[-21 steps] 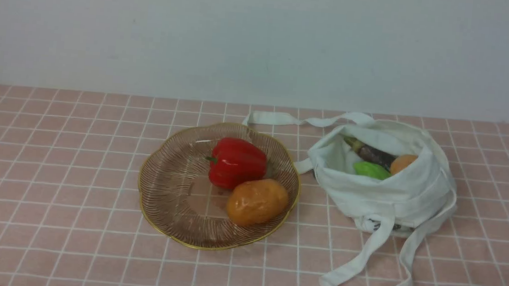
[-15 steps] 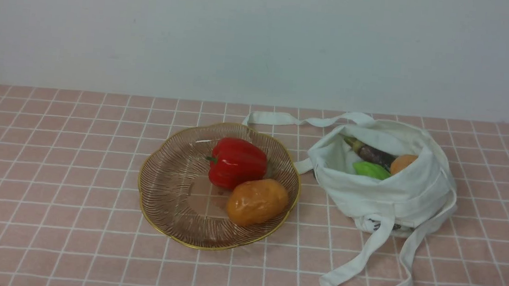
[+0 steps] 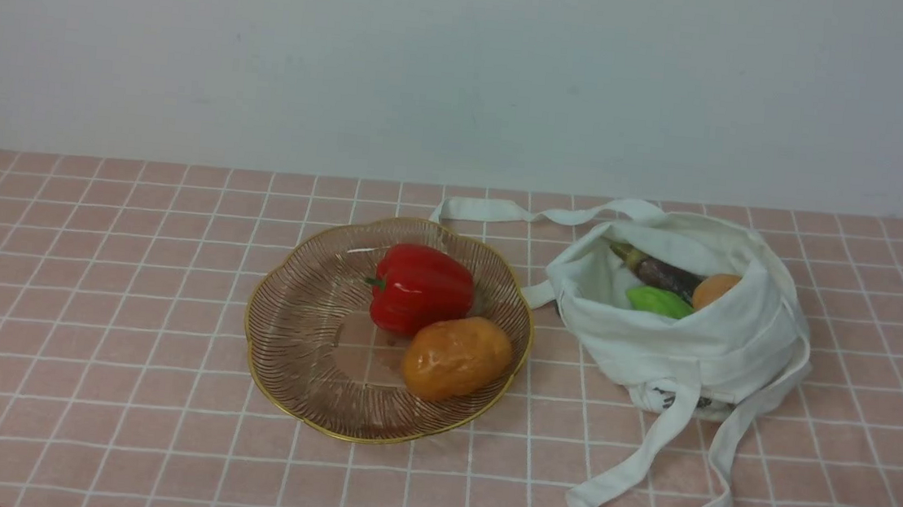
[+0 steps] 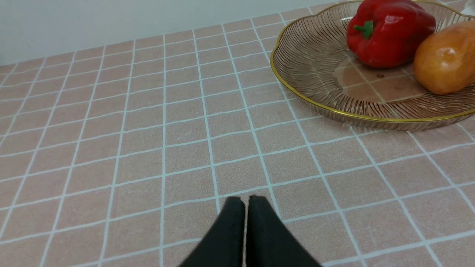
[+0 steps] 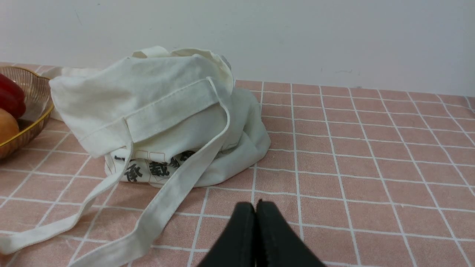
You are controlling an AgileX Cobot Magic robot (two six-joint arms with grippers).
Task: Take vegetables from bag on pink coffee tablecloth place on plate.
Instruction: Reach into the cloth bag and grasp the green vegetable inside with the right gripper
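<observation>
Peeking from the bag [image 3: 696,348], the vegetables [image 3: 658,302] show only partly.

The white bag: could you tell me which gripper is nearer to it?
Right. The right gripper is just short of the bag, by its straps; the left gripper lies beyond the plate from it.

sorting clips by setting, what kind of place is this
Probably a staged tabletop test setup, not a lived-in kitchen: a pink grid tablecloth against a bare white wall, with a glossy, plastic-looking pepper on a glass plate beside a white cloth bag.
</observation>
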